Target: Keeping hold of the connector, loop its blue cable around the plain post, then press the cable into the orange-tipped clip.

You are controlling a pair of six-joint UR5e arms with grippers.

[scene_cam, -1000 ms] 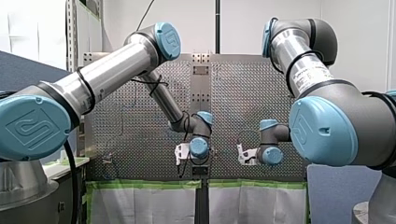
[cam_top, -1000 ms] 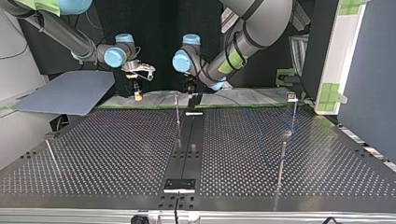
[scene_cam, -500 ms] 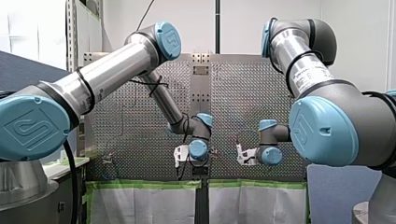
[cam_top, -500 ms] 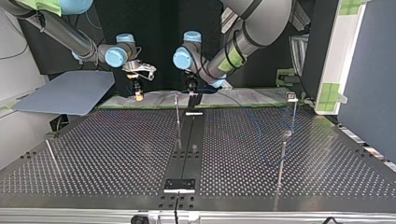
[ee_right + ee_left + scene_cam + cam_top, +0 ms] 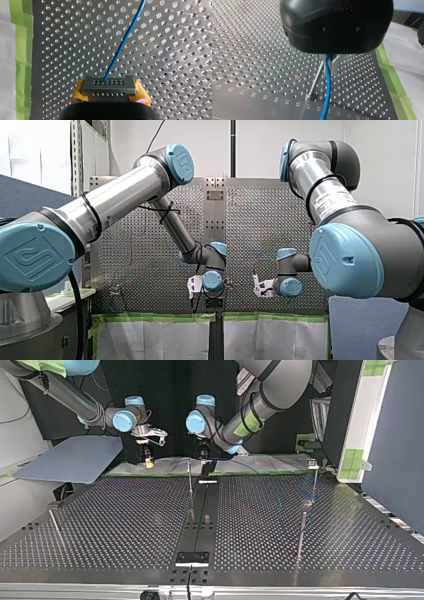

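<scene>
My right gripper (image 5: 110,94) is shut on a grey connector (image 5: 109,85), which sits between its yellow pads (image 5: 78,92). The blue cable (image 5: 125,40) runs out ahead of the connector over the perforated plate. My left gripper (image 5: 329,67) is black with metal fingers (image 5: 335,65) and is shut on the blue cable (image 5: 327,92), which hangs down from it. A plain metal post (image 5: 315,81) leans just beside that cable. In the top view my left gripper (image 5: 203,453) hangs by the post (image 5: 190,482), and my right gripper (image 5: 148,460) is further left.
More thin posts stand on the perforated table (image 5: 125,525): one at the top view's left (image 5: 55,527) and two at its right (image 5: 302,532), the far one bearing a small clip (image 5: 312,463). Green tape (image 5: 395,85) and white sheeting edge the plate. A black strip (image 5: 202,515) runs down the middle.
My left arm's wrist has sunk slightly in the front view, staying by the post. My right arm has not moved.
</scene>
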